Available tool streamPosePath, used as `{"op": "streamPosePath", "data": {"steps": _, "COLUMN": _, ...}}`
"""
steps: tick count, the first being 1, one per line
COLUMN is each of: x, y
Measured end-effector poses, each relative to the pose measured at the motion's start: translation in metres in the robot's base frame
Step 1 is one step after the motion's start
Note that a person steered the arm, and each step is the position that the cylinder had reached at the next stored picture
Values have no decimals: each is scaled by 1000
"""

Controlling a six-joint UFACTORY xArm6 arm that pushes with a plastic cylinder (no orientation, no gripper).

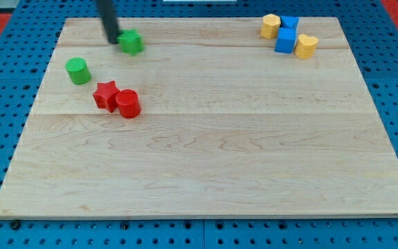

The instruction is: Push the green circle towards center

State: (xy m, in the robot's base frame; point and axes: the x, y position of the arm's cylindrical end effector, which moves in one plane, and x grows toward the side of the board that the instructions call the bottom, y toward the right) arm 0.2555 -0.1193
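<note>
Rod only, you see, no claw to spread or pinch: my tip (113,39) sits just left of a green block (131,43) of unclear shape near the board's (220,159) top-left. Your green circle (78,70) lies lower left, beside the red star (106,94) and red cylinder (127,104).

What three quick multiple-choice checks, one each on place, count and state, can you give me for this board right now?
1. Where is my tip?
A. At the view's left side of the blurred green block
B. Beside the red star-shaped block
C. Among the blue blocks

2. How many yellow blocks are there?
A. One
B. Two
C. Three

3. The green cylinder block is:
A. Touching my tip
B. Stacked on red
C. Standing alone near the wooden board's left edge

Answers: 1 A, the rod ends right against that block. 2 B, two sit at the view's top right. 3 C, nothing touches it.
</note>
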Motion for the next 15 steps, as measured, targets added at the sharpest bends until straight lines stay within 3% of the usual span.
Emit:
{"op": "streamPosePath", "data": {"steps": 2, "x": 1, "y": 190}}
{"op": "streamPosePath", "data": {"steps": 3, "x": 33, "y": 156}}
{"op": "streamPosePath", "data": {"steps": 5, "x": 51, "y": -95}}
{"op": "streamPosePath", "data": {"steps": 6, "x": 95, "y": -176}}
{"op": "streamPosePath", "data": {"steps": 7, "x": 127, "y": -173}}
{"op": "streamPosePath", "data": {"steps": 8, "x": 86, "y": -141}}
{"op": "streamPosePath", "data": {"steps": 9, "x": 73, "y": -72}}
{"op": "streamPosePath", "data": {"steps": 11, "x": 137, "y": -112}}
{"op": "streamPosePath", "data": {"steps": 13, "x": 73, "y": 60}}
{"op": "streamPosePath", "data": {"steps": 14, "x": 81, "y": 92}}
{"op": "streamPosePath", "data": {"steps": 15, "x": 112, "y": 49}}
